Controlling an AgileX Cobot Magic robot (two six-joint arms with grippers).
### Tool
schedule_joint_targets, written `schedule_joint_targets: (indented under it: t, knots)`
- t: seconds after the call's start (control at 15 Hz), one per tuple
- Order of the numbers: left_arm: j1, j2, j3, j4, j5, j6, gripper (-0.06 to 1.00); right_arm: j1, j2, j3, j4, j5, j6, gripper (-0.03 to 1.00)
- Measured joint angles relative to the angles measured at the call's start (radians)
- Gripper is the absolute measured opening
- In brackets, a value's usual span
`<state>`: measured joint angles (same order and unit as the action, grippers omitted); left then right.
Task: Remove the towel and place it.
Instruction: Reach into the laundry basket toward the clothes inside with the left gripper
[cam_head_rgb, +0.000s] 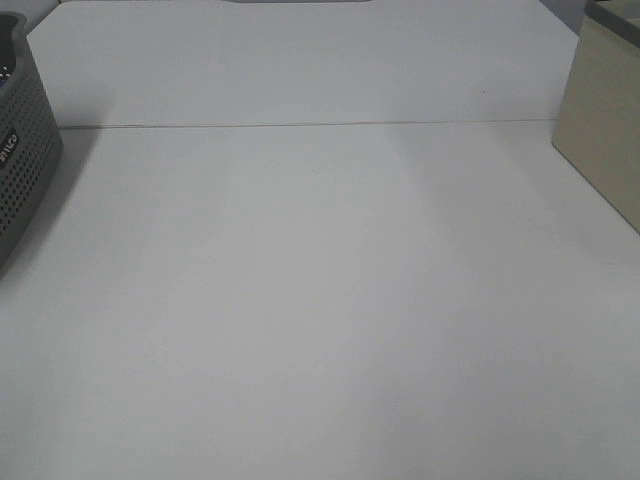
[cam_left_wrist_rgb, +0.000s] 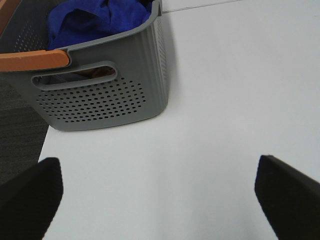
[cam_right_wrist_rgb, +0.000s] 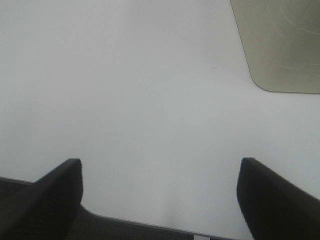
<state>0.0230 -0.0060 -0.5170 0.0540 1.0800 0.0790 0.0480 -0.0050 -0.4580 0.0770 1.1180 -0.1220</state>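
Note:
The royal-blue towel (cam_left_wrist_rgb: 97, 20) lies bunched inside a grey perforated basket (cam_left_wrist_rgb: 110, 95) with an orange handle, seen in the left wrist view. In the exterior high view only the basket's edge (cam_head_rgb: 25, 150) shows at the far left; the towel is hidden there. My left gripper (cam_left_wrist_rgb: 159, 200) is open and empty, over the white table a short way from the basket. My right gripper (cam_right_wrist_rgb: 160, 200) is open and empty above the table's near edge. Neither gripper shows in the exterior high view.
A beige box (cam_head_rgb: 605, 130) stands at the right of the white table (cam_head_rgb: 320, 300); its side also shows in the right wrist view (cam_right_wrist_rgb: 280, 45). A seam (cam_head_rgb: 300, 125) runs across the table at the back. Dark floor (cam_left_wrist_rgb: 15, 145) lies beyond the table's edge beside the basket.

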Motion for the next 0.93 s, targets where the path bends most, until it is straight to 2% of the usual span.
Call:
schedule_joint_targets:
  t: [0.4,0.6,0.8,0.93]
  knots:
    - [0.0,0.025,0.0,-0.001,0.0,0.0,0.99,0.0,0.0,0.0,0.0,0.0,0.0,0.82]
    - [0.0,0.107,-0.074,-0.009,0.045,0.019,0.99,0.0,0.0,0.0,0.0,0.0,0.0,0.82]
    - [0.0,0.284,-0.246,-0.038,0.126,0.193,0.99,0.0,0.0,0.0,0.0,0.0,0.0,0.82]
    - [0.0,0.446,-0.376,-0.046,0.134,0.35,0.99,0.0,0.0,0.0,0.0,0.0,0.0,0.82]
